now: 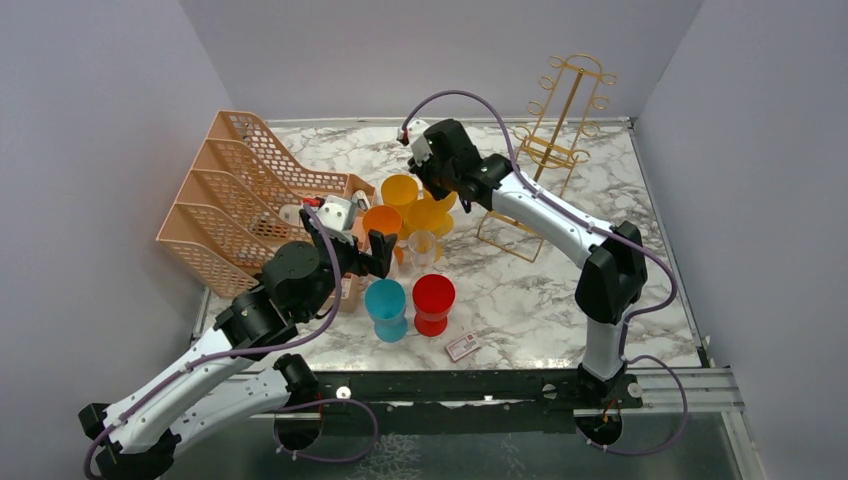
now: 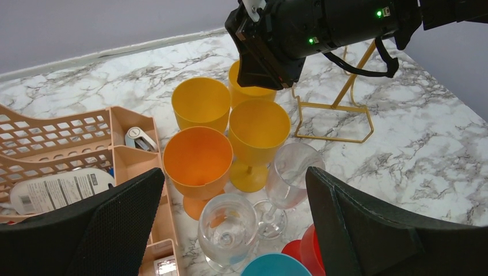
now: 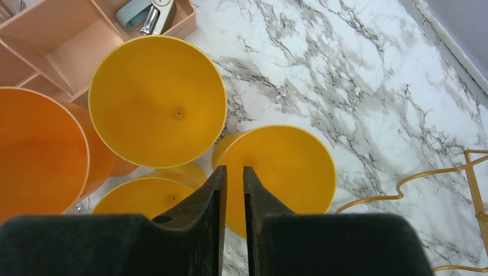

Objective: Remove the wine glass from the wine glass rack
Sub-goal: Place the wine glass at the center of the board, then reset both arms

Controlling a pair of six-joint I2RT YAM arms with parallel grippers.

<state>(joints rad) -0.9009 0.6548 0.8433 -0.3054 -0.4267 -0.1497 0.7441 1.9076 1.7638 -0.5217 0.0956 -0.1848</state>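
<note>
mesh organizer (image 1: pixel 230 200) of peach plastic stood at the left side of the marble table (image 1: pixel 540 290). just right of it hung the left gripper (image 1: pixel 348 238), its claw spread wide and holding nothing. below it two clear glasses (image 2: pixel 227 230) stood upright on the table, close to an orange goblet (image 2: pixel 197 158). nearer to the arms a blue cup (image 1: pixel 385 305) and a red cup (image 1: pixel 433 300) stood side by side, and a small card (image 1: pixel 462 347) lay near them. further right the right gripper (image 3: pixel 235 171) hovered at the rim of a yellow wine glass (image 3: pixel 288 167), which stood upright on the table among other yellow goblets (image 3: pixel 158 100). its claw showed only a narrow slit, and whether it pinched the rim i could not tell. the gold wine glass rack (image 1: pixel 560 130) stood at the far right, near the yellow wine glass but apart from it.
</note>
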